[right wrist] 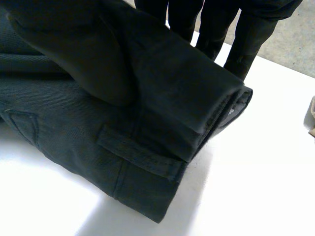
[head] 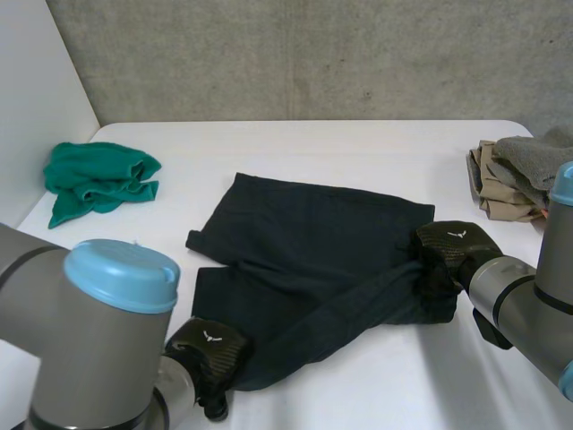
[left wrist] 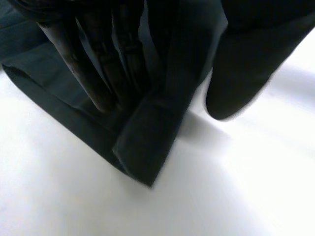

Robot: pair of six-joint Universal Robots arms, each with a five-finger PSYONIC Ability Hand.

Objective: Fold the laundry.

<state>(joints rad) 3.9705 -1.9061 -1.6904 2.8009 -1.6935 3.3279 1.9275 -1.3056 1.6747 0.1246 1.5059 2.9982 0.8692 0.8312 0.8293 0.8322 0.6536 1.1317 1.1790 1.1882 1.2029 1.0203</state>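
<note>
Left hand [head: 208,351] pinches a hem of the dark shorts [head: 304,260], right hand [head: 452,249] grips the waistband [right wrist: 162,93], seemingly to carry that side across for folding

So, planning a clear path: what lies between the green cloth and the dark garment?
Bare white table between green cloth and dark garment, in the head view.
</note>
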